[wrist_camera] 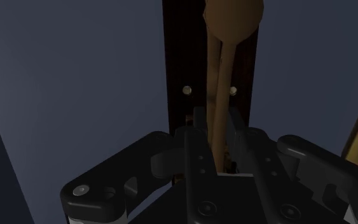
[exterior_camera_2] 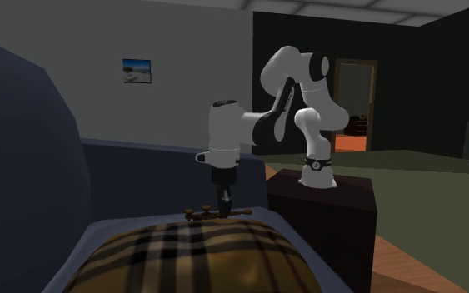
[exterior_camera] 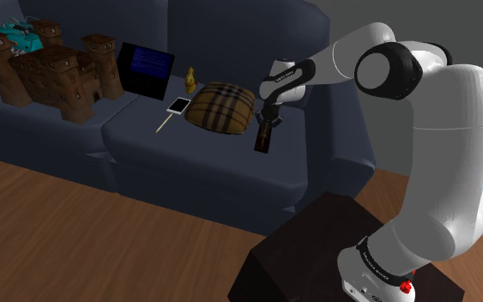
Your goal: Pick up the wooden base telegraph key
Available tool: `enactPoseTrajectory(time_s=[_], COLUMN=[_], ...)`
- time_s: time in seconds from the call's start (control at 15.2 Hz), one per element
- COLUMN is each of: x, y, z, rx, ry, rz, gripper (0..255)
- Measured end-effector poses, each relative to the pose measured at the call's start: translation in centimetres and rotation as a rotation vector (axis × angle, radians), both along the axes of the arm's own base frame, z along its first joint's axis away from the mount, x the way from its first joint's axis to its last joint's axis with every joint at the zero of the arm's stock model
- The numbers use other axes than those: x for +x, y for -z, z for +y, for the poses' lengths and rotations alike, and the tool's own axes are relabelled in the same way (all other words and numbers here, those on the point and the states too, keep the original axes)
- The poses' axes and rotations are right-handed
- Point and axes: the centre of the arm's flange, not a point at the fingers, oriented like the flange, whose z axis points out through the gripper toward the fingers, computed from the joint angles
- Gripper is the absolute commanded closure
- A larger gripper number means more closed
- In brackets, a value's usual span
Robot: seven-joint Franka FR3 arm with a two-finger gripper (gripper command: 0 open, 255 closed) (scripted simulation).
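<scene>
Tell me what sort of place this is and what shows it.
Most likely a living room in a house: a dark blue sofa with a plaid cushion on it, a wooden floor in front, and a framed picture on the wall.

A dark blue sofa [exterior_camera: 198, 160] fills the shoulder view's upper left and middle. On its seat, from the left edge toward the centre, lie a brown toy castle [exterior_camera: 49, 70], a teal object [exterior_camera: 15, 31] behind it, a blue-screened laptop [exterior_camera: 146, 70], a yellow figurine [exterior_camera: 191, 80], a white phone [exterior_camera: 178, 105], a thin pale stick [exterior_camera: 164, 125] and a plaid cushion [exterior_camera: 220, 107].
</scene>
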Motion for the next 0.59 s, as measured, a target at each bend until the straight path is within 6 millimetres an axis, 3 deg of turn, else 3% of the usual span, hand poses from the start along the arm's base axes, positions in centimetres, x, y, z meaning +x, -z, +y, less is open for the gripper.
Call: enactPoseTrajectory(time_s=[0.26, 0.59], x=[-0.1, -0.1], y=[-1.0, -3.6], z=[0.0, 0.0], rx=[0.000, 0.000], ry=[0.001, 0.001], rz=[0.002, 0.002], gripper=[255, 255])
